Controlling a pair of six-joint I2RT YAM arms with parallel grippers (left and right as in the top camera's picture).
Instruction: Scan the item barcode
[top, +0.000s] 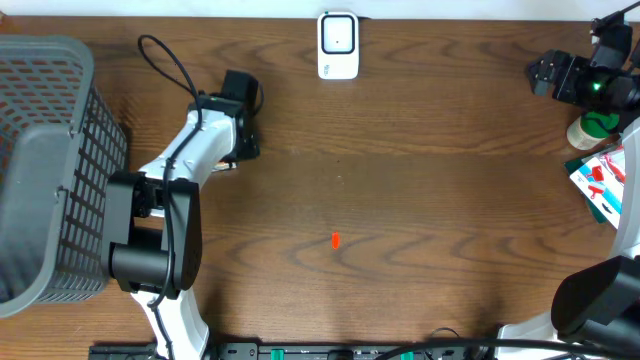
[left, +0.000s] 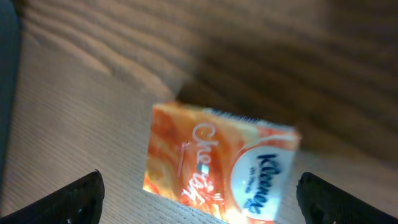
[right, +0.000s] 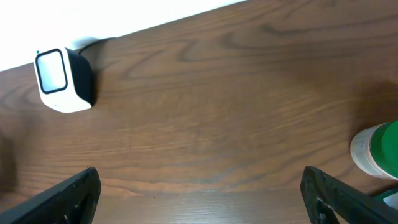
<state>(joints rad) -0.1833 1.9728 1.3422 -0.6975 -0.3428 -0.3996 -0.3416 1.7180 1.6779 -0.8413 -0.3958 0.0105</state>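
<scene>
**While the left claw (left: 199, 193) gapes above it, the tissue pack (left: 211, 165) lies flat on the worktop (top: 420, 180)**

Where the left wrist camera looks down, the left claw hangs with its jaws spread wide and grips nothing. One dark fingertip (left: 81, 199) shows at each lower corner of that view. Between them, on the brown wood, lies the pack. It is orange with pale swirls and has a white Kleenex oval at its right end. It sits slightly askew, and neither fingertip touches it. The picture is soft, so no barcode can be made out on the face that shows. From overhead the pack is hidden beneath the left arm's wrist, which sits left of centre, near a grey lattice basket (top: 50, 150) at the left edge.

The right claw (right: 200, 186) is likewise wide open and empty, over bare wood at the far right corner. Its camera looks across to the scanner (top: 338, 45), a small white box with a dark-rimmed window. The scanner stands at the middle of the back edge, well apart from the pack. Just beside the right claw stands a white bottle with a green cap (top: 598, 125). Next to the bottle lies a red, white and blue packet (top: 598, 180). A small red mark (top: 335, 240) shows on the wood near the middle.
</scene>
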